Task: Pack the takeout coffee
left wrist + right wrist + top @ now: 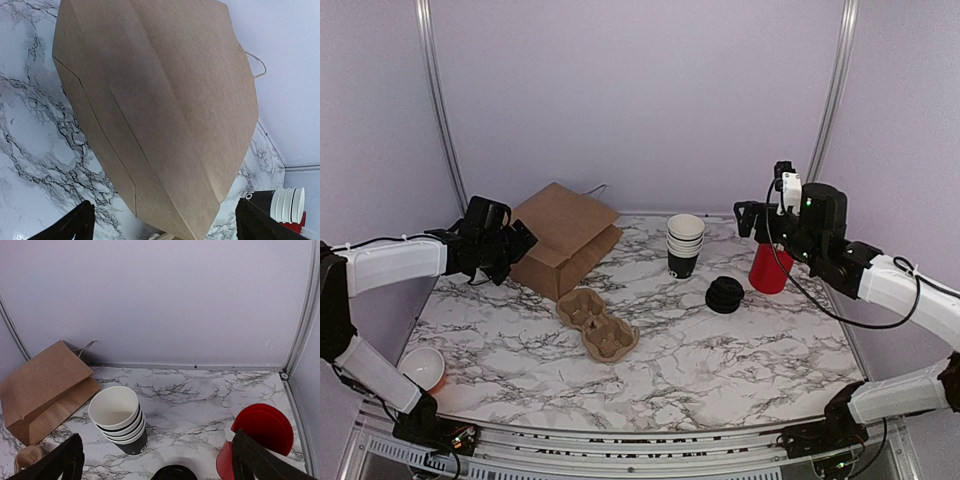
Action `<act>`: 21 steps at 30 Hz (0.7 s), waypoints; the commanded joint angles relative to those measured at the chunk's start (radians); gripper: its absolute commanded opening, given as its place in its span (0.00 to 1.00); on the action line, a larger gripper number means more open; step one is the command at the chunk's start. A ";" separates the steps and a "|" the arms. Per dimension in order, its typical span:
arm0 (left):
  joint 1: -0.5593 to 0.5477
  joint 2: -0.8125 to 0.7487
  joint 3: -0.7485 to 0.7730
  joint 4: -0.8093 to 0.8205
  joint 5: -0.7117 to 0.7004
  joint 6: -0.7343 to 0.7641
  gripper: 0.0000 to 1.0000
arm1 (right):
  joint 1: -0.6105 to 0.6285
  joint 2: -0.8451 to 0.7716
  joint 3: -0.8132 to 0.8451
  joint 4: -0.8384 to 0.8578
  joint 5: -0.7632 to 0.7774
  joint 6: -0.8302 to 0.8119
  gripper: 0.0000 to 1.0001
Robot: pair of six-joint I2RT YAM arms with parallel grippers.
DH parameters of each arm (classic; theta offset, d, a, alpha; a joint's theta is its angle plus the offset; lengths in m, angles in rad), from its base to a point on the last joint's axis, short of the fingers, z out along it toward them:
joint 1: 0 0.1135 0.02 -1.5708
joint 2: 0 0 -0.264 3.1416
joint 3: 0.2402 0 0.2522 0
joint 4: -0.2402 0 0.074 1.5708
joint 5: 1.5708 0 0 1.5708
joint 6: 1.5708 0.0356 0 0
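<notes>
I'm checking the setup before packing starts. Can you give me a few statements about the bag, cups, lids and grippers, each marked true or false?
1. The bag lies on its side. True.
2. The cup stack stands in the carrier. False: it stands on the table, behind the carrier and apart from it.
3. The left gripper and right gripper are open and hold nothing. True.
4. The red cup stands beside the bag. False: it stands on the right side, under the right gripper.
5. The black lids sit on the table, not on any cup. True.
</notes>
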State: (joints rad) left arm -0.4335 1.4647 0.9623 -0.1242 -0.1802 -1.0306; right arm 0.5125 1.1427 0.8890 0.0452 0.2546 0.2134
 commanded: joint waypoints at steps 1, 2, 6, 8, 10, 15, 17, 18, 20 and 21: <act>0.066 0.045 -0.028 0.108 0.121 -0.062 0.99 | 0.007 0.017 0.073 -0.043 -0.020 0.035 1.00; 0.077 0.057 -0.033 0.125 0.144 -0.068 0.98 | 0.006 0.019 0.078 -0.046 -0.023 0.036 1.00; 0.101 0.090 -0.043 0.146 0.177 -0.069 0.98 | 0.007 0.022 0.082 -0.046 -0.029 0.034 1.00; 0.113 0.099 -0.062 0.165 0.188 -0.073 0.98 | 0.006 0.023 0.082 -0.047 -0.038 0.035 1.00; 0.127 0.104 -0.085 0.182 0.200 -0.081 0.97 | 0.006 0.027 0.082 -0.047 -0.051 0.030 1.00; 0.136 0.095 -0.133 0.189 0.200 -0.079 0.97 | 0.006 0.035 0.086 -0.048 -0.053 0.018 1.00; 0.141 0.079 -0.166 0.202 0.199 -0.084 0.97 | 0.007 0.036 0.085 -0.049 -0.050 0.013 1.00; 0.148 0.068 -0.182 0.208 0.199 -0.089 0.97 | 0.007 0.036 0.085 -0.050 -0.050 0.011 1.00; 0.160 0.046 -0.215 0.223 0.200 -0.098 0.96 | 0.007 0.039 0.085 -0.048 -0.051 0.009 1.00; 0.164 0.029 -0.236 0.236 0.199 -0.102 0.96 | 0.006 0.040 0.084 -0.049 -0.052 0.009 1.00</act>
State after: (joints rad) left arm -0.2924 1.5387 0.7963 0.1074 0.0204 -1.1194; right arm 0.5125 1.1763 0.9333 -0.0021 0.2096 0.2317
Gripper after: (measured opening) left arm 0.963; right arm 0.997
